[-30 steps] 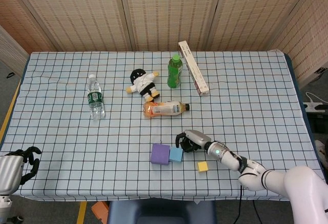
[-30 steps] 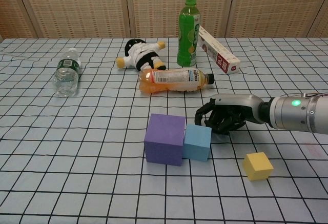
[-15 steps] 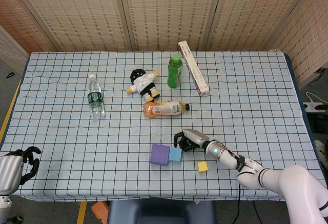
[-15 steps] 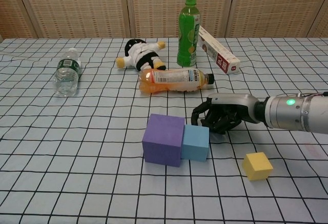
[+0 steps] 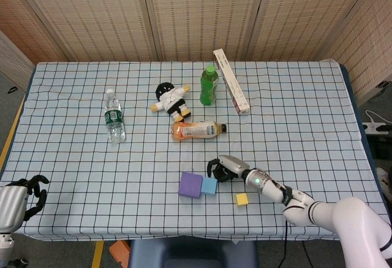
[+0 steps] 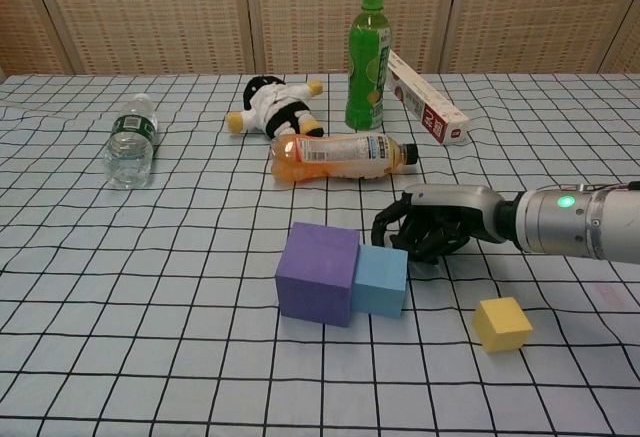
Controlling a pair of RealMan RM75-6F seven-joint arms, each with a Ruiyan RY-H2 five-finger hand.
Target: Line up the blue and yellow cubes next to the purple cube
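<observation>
The purple cube (image 6: 318,273) (image 5: 190,184) stands on the checked cloth with the smaller blue cube (image 6: 380,280) (image 5: 209,186) touching its right side. The yellow cube (image 6: 501,323) (image 5: 242,199) lies apart, to the right and nearer the front edge. My right hand (image 6: 432,225) (image 5: 223,168) rests low on the cloth with fingers curled in, its fingertips at the blue cube's far right corner; it holds nothing. My left hand (image 5: 26,194) hangs at the table's front left corner, fingers curled, holding nothing.
Behind the cubes lies an orange drink bottle (image 6: 340,156). Farther back are a green bottle (image 6: 366,63), a long white box (image 6: 424,97) and a small doll (image 6: 277,106). A clear water bottle (image 6: 130,141) lies at the left.
My right hand has crept left, nudging the blue cube and the purple cube a little to the left. The yellow cube and my left hand have not moved.
</observation>
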